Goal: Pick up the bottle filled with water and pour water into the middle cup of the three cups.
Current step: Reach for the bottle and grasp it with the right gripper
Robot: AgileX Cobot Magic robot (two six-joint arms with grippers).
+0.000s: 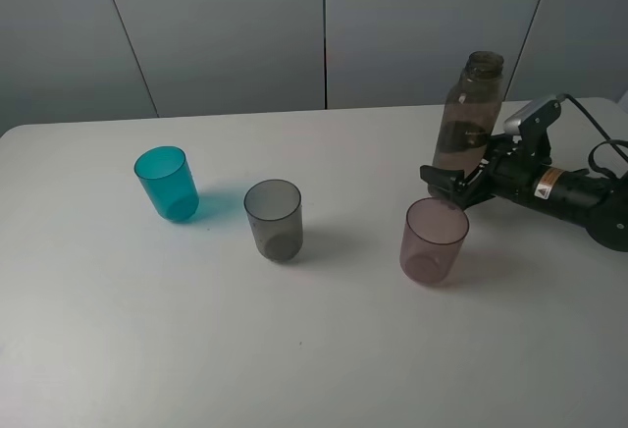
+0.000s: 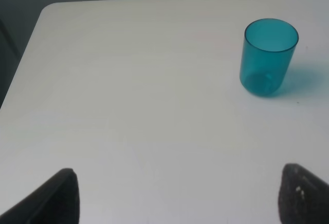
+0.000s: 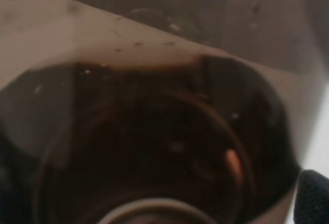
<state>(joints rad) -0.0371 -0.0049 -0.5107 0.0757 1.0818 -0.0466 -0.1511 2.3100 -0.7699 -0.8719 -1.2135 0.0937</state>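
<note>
At the right end of the table [image 1: 324, 349], the right gripper [image 1: 447, 181] stands wide around the base of the smoky-brown bottle [image 1: 469, 119], seemingly not yet clamping. Closing off-centre could tip it onto the mauve tumbler [image 1: 435, 241], short of the grey middle cup [image 1: 273, 218].

A broad white table [image 1: 294, 349] takes up most of the space, matt and plain, with a rounded far left corner. Along its far side stands a wall [image 1: 226, 26] of flat pale grey panels, split by thin dark seams [image 1: 325, 30]. The light is soft, even and cool, and the tabletop is brighter than the wall. Past the table's left edge it turns dim.
</note>
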